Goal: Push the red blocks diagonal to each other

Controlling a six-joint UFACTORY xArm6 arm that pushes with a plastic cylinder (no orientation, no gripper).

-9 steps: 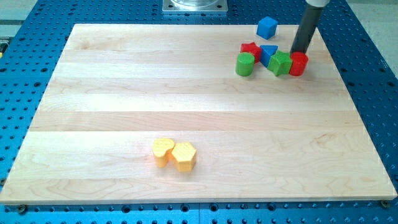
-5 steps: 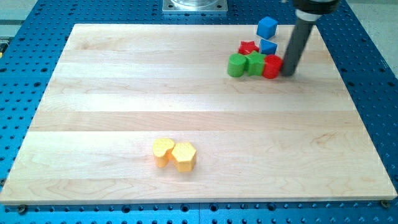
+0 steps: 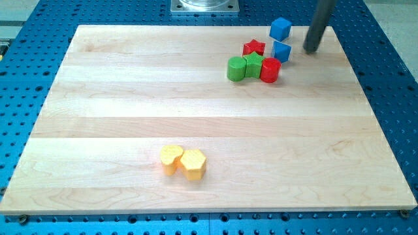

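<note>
A red star block (image 3: 253, 47) lies near the view's top right. A red round block (image 3: 270, 70) sits just below and to its right, ending a row with a green block (image 3: 253, 66) and a green round block (image 3: 236, 68) on its left. A blue block (image 3: 281, 50) sits right of the red star, and a blue cube (image 3: 280, 29) lies above it. My tip (image 3: 311, 49) is right of the blue block, apart from all blocks.
Two yellow blocks (image 3: 172, 157) (image 3: 193, 164) touch each other near the view's bottom centre. The wooden board (image 3: 130, 98) lies on a blue perforated table. A metal mount (image 3: 204, 6) stands at the view's top edge.
My tip pushed the red round block and the green blocks leftwards in a row, then drew back up and to the right. The red star now stands just above the row.
</note>
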